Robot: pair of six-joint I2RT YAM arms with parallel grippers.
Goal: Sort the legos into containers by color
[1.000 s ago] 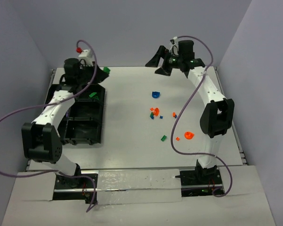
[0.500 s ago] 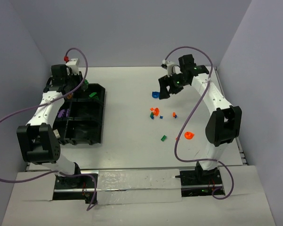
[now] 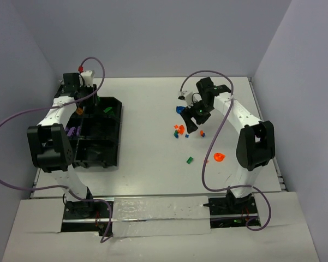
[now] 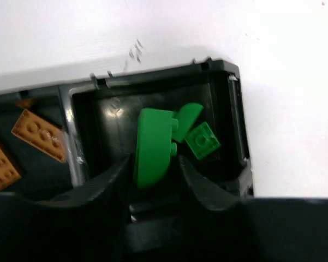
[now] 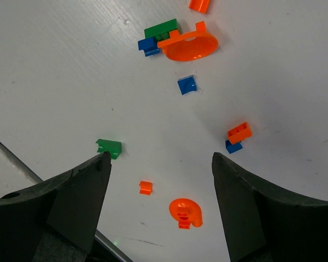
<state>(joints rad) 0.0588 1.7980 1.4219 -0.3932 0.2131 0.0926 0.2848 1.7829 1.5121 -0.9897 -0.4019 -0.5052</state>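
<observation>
From above, my left arm point(image 3: 60, 112) covers the far left of the black tray point(image 3: 97, 148) on the desk point(image 3: 147, 103), so the compartments under it are hidden. That arm reaches to the tray's far end with the wrist tipped down. My right arm point(image 3: 237, 112) arches over mid-desk. My right jaws hang wide apart and empty above the loose bricks point(image 5: 186, 84), an orange ring point(image 5: 188, 46) the largest among them. My left jaws flank a green curved piece point(image 4: 153, 147) over a corner compartment; gripped or loose, I cannot tell. In the next compartment, an orange brick point(image 4: 0, 164) is cut off at the edge.
</observation>
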